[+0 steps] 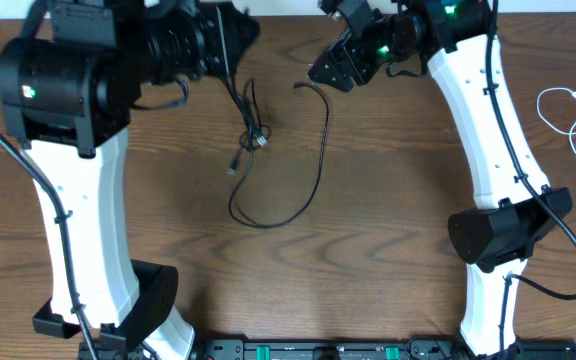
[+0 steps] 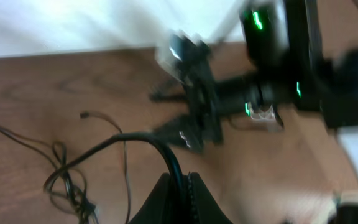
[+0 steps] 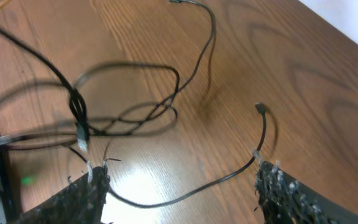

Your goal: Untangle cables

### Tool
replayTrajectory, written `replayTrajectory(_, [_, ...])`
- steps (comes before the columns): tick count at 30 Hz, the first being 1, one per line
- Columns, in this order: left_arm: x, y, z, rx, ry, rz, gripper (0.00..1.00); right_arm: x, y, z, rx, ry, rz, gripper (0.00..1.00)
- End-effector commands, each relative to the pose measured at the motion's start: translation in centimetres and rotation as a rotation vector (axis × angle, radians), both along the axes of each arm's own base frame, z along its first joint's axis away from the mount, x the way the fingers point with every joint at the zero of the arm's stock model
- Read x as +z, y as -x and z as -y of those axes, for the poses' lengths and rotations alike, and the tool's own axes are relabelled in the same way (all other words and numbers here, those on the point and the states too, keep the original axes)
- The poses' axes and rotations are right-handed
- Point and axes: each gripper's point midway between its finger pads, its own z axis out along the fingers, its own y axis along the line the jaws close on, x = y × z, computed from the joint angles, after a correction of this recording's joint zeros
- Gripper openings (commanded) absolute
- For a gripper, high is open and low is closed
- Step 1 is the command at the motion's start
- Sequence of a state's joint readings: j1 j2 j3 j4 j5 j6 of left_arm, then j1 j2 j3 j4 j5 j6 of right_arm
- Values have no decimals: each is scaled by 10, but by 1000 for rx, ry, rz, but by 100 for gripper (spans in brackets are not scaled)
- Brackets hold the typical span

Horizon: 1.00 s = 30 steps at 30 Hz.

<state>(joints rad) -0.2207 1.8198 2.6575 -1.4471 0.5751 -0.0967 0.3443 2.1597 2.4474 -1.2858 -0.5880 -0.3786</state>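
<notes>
Black cables (image 2: 129,137) in left end effector (image 2: 180,183).

Below your right jaws the table (image 3: 303,74) is brown wood, smooth, with a soft sheen. The black cables (image 3: 78,115) there look matt and plastic-sheathed. Your right fingers (image 3: 291,196) carry rough, black, bristly padding.

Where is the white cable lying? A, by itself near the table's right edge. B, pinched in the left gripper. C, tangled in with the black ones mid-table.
A: the white cable loops alone near the right edge of the table, well apart from the black cables in the middle.
</notes>
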Motion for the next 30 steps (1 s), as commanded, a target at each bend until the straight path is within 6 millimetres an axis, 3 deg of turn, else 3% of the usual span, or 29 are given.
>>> replayTrajectory(1, [-8, 21, 11, -162, -130, 78, 7, 0, 2, -4, 44, 18, 39, 76])
replayTrajectory(14, [-36, 29, 7, -210, -288, 43, 8, -50, 16, 1, 124, 99, -91, 77])
replayTrajectory(22, [-52, 47, 29, -310, -311, 0, 7, -89, 18, -19, 205, 88, -157, 78])
replayTrajectory(30, [-56, 52, 32, -320, -345, -9, 8, -90, 23, -36, 292, 72, -105, 74])
